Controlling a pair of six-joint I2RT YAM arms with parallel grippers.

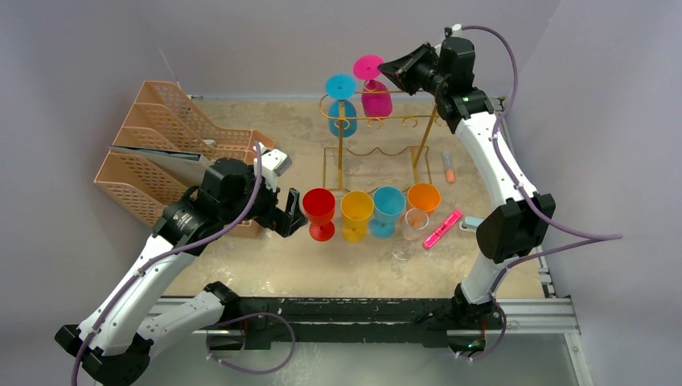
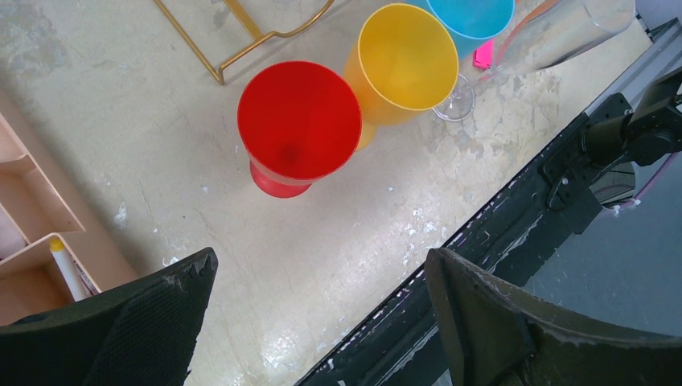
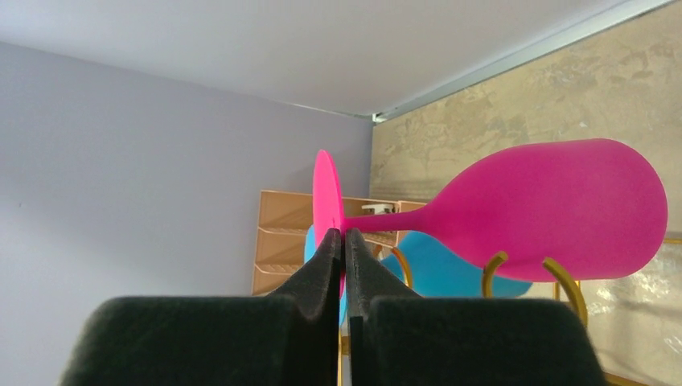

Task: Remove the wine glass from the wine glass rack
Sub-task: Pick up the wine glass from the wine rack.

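1. Nearest, a black rail runs along the near edge of the table, with both arm bases bolted to it.
2. At the far left, peach mesh file trays stand in a stepped row. A dark flat sheet shows between two of them. In the left wrist view, a white stick with a yellow cap sits in one compartment.
3. Just right of the trays, the left gripper hangs with its jaws spread wide and holds nothing. It is close to the red glass.
4. On the near side of the rack, a row runs left to right: red glass, yellow glass, blue glass, orange glass. A clear glass stands just nearer than the orange one. The red and yellow bowls are empty.
5. The wine glass rack is gold wire. A hanging blue wine glass sits bowl-down at the left end of its top.
6. Right of that is the pink wine glass, foot uppermost and higher than its blue neighbour. In the right wrist view, its bowl lies between two gold hooks. Whether it touches them cannot be told.
7. The right gripper is clamped tight on the pink glass's flat foot, beside the stem.
8. Right of the rack, an orange-capped tube and a pink highlighter lie on the table.
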